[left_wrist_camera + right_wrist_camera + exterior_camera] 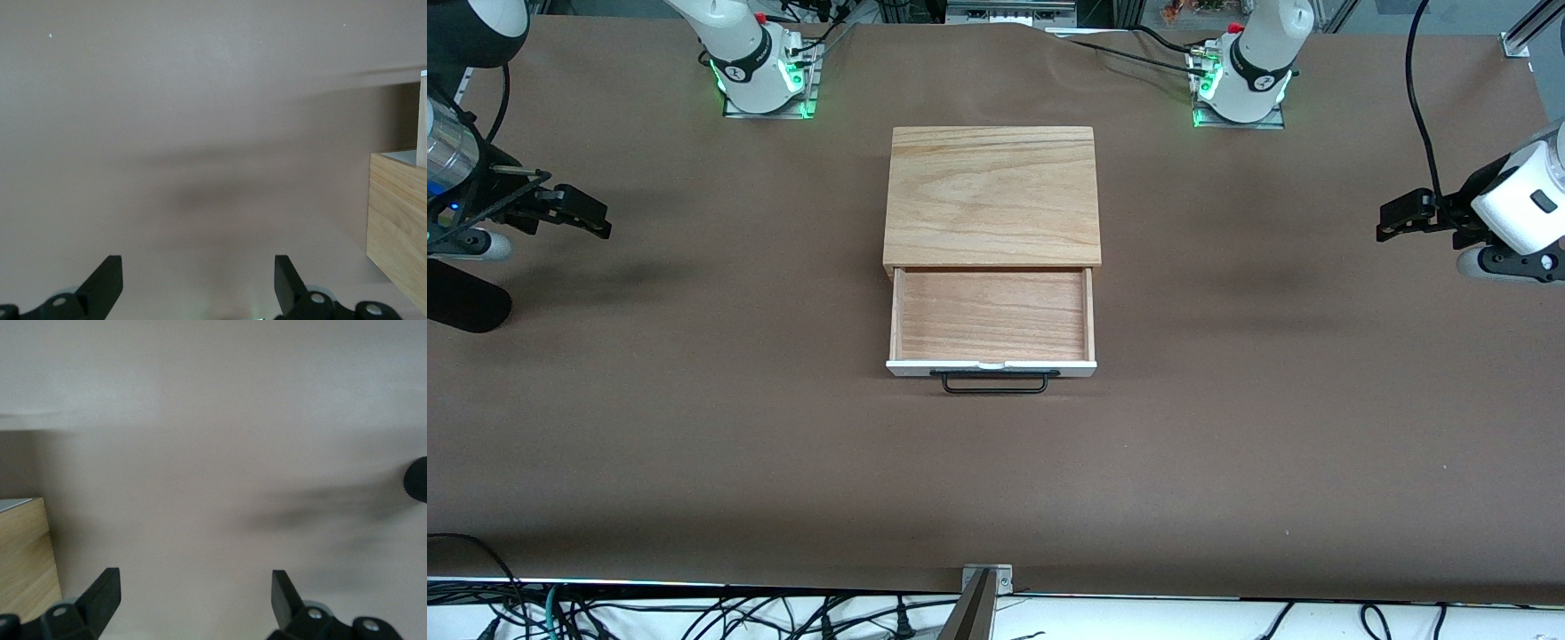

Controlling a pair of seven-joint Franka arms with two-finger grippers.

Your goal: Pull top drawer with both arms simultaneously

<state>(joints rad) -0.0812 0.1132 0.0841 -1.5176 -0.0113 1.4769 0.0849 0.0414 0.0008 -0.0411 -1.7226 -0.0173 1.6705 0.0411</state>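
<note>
Pulled-out top drawer [991, 316] mid-table — left gripper [1392, 218] and right gripper [596, 218] both open, well apart at either end.

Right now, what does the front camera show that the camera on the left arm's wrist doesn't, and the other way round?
Only the front view shows the top drawer pulled out with nothing in it, its black handle, the cabinet's wood top, and both arms: the right gripper and left gripper hang over bare table at the two ends, away from the cabinet. Only the left wrist view shows its own open fingers up close and the cabinet's wood side. Both show the brown table.
</note>
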